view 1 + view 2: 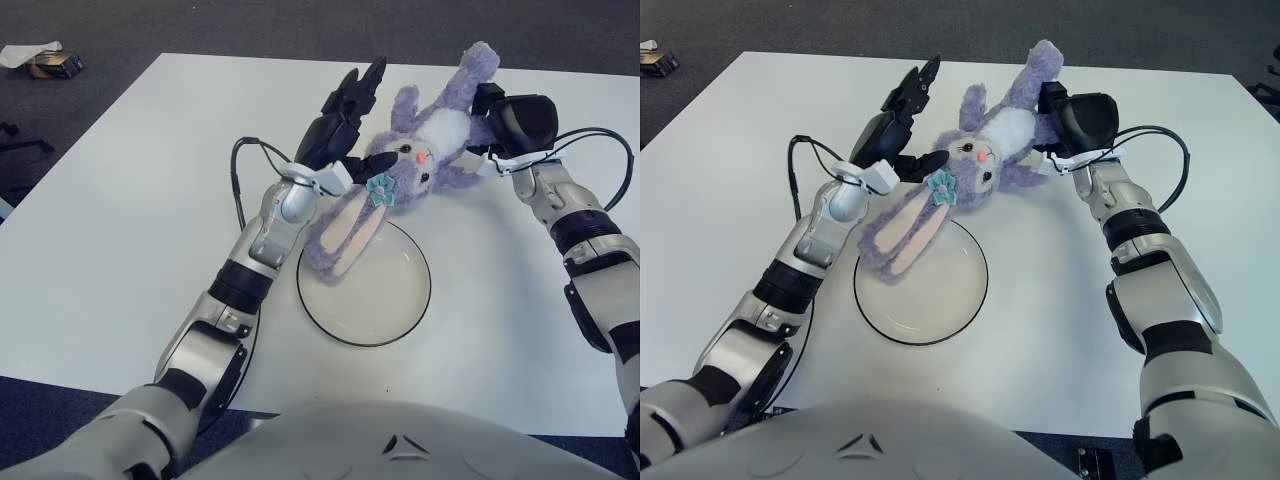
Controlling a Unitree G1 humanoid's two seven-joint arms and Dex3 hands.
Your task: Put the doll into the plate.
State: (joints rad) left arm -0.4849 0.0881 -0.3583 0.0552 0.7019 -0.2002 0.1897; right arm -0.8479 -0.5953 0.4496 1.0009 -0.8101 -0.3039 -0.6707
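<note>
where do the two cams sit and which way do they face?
Left eye view: on the head, looking forward and down at the white table; shows left hand, right hand, both arms, chest.
Right eye view: same head, slightly to the right, same aim; same limbs, scene sits further left.
Shared: purple doll held by the right hand, one ear over the plate.

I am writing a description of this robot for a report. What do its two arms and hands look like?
Both arms are built of silver-grey metal segments with black joints. The left hand has black fingers and a small white piece at the wrist; a thin black cable loops beside its forearm. The right hand is a bulky black housing, with black cables arcing out along its forearm. No markings are visible on the arms or hands.
</note>
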